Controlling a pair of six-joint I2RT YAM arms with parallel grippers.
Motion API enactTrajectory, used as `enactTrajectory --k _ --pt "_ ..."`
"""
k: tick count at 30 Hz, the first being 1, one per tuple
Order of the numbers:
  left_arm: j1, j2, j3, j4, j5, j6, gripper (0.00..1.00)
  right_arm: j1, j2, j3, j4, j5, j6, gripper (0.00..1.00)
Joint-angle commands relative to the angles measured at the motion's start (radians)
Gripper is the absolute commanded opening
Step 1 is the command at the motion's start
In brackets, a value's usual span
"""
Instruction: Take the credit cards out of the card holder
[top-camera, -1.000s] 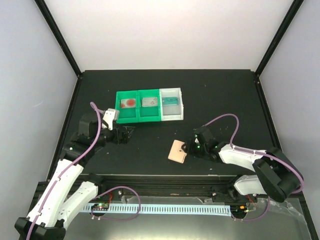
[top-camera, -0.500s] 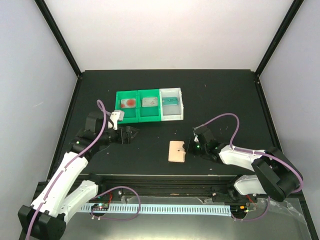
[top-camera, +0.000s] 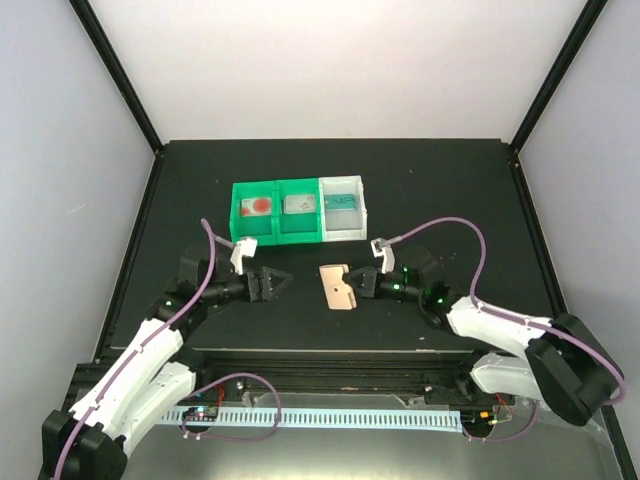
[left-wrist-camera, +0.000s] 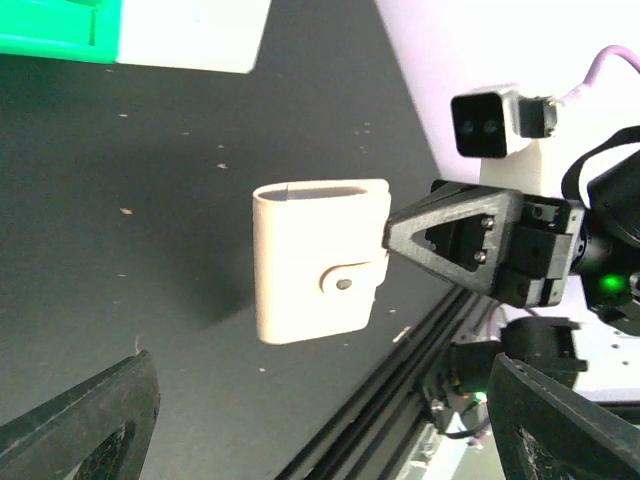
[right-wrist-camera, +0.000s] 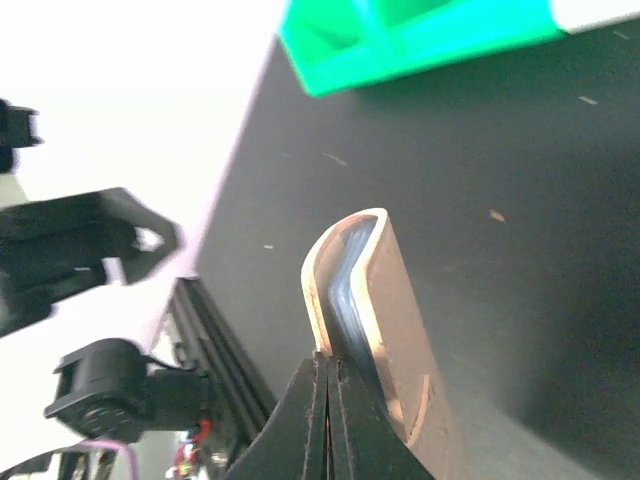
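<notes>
1. While the right gripper (top-camera: 355, 283) pinches the holder (top-camera: 333, 287) by one edge, the holder hangs well above the table (top-camera: 440, 200) (its shadow lies below).
2. The left gripper (top-camera: 283, 284), jaws spread, faces it from nearby, not touching.

No legible text, label or number anywhere.
</notes>
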Motion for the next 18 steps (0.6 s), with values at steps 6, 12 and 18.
enactTrajectory --k 6,12,18 --pt "-0.033 -0.017 -0.087 0.390 0.150 -0.208 0.90 0.031 -0.120 0.076 0.159 -0.162 0.026 0.01" --pt "-0.078 -0.003 -0.116 0.619 0.194 -0.319 0.91 0.067 -0.146 0.136 0.225 -0.218 0.121 0.01" --pt "-0.160 0.008 -0.104 0.722 0.162 -0.358 0.90 0.101 -0.182 0.137 0.268 -0.210 0.182 0.01"
